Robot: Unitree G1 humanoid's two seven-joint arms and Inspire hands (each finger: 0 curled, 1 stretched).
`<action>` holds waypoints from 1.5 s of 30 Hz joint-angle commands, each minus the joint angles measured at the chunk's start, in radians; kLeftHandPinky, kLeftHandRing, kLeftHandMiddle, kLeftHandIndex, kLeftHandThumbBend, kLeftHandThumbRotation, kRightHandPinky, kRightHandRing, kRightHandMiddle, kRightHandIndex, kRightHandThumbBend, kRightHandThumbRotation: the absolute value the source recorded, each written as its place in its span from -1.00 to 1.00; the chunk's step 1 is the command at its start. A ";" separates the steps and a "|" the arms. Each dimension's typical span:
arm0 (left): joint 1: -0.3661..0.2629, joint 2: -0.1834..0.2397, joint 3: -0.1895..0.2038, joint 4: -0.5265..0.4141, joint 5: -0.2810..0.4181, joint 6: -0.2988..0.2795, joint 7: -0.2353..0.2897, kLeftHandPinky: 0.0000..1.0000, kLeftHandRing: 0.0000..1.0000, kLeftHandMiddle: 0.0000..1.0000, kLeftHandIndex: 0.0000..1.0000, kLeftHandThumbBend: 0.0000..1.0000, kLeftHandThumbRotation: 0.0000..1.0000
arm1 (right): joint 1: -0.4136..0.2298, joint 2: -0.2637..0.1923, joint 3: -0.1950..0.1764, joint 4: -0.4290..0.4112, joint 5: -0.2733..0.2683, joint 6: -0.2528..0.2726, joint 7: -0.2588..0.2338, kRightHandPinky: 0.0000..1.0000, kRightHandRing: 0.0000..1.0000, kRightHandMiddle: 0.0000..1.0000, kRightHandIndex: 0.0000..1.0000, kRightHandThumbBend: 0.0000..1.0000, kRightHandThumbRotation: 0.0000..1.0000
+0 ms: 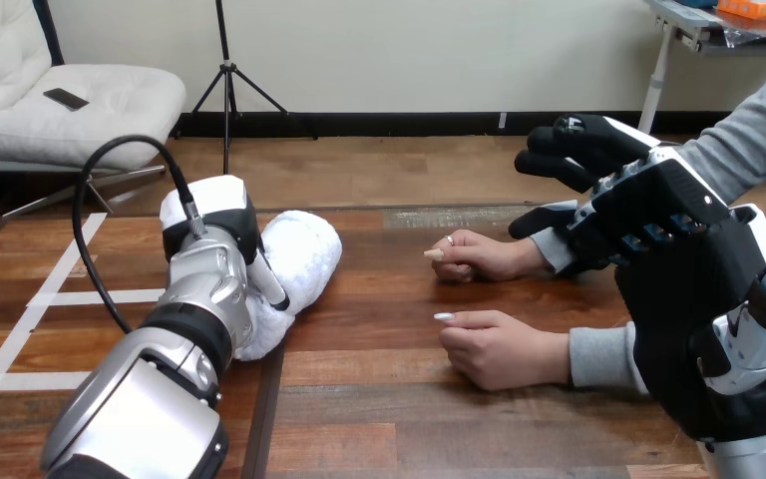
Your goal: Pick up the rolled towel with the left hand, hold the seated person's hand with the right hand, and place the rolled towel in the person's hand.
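Nearest the camera, the right hand (658, 210) is seen as the bulkiest thing in view, raised on its arm from the lower right. It is held open: the fingers are arched forward and the thumb is spread below them, leaving a wide gap. That gap is set over the wrist of the person's farther hand (484, 256). Contact with the sleeve cannot be confirmed. The pose is judged to be a still hover in the air, not a hold.

Left forearm (150, 399) noted next, angled in from the lower left across the wooden surface (379, 399).

Left hand (209, 225) is laid over the rolled towel (304, 249) and is closed on it. A digit is pressed along the roll's side, and white pile bulges out on both sides of the hand. The towel is found left of centre, apparently resting on the surface, well apart from both of the person's hands. The pick-up is judged gripped but not carried.

Person's farther hand is rested on the surface, loosely curled, knuckles up. The person's nearer hand (499, 349) is rested likewise, just in front of it. Neither palm is turned up, so delivery is judged not ready.
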 commanded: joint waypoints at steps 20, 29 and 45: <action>0.077 0.084 0.199 -0.158 -0.164 -0.161 0.153 -0.67 -0.51 -0.32 -0.17 0.40 -1.00 | -0.046 -0.001 -0.005 0.013 -0.004 0.003 -0.005 0.17 0.60 0.61 0.55 0.73 0.97; 0.151 0.117 0.264 -0.309 -0.215 -0.179 0.140 -0.52 -0.34 -0.18 -0.14 0.35 -1.00 | -0.058 -0.003 0.001 0.040 -0.005 0.013 0.000 0.16 0.62 0.63 0.58 0.64 0.95; 0.326 0.174 0.351 -0.665 -0.267 -0.148 0.069 -0.42 -0.25 -0.11 -0.11 0.32 -1.00 | -0.085 -0.006 0.007 0.091 -0.022 0.038 0.006 0.21 0.66 0.65 0.60 0.65 0.91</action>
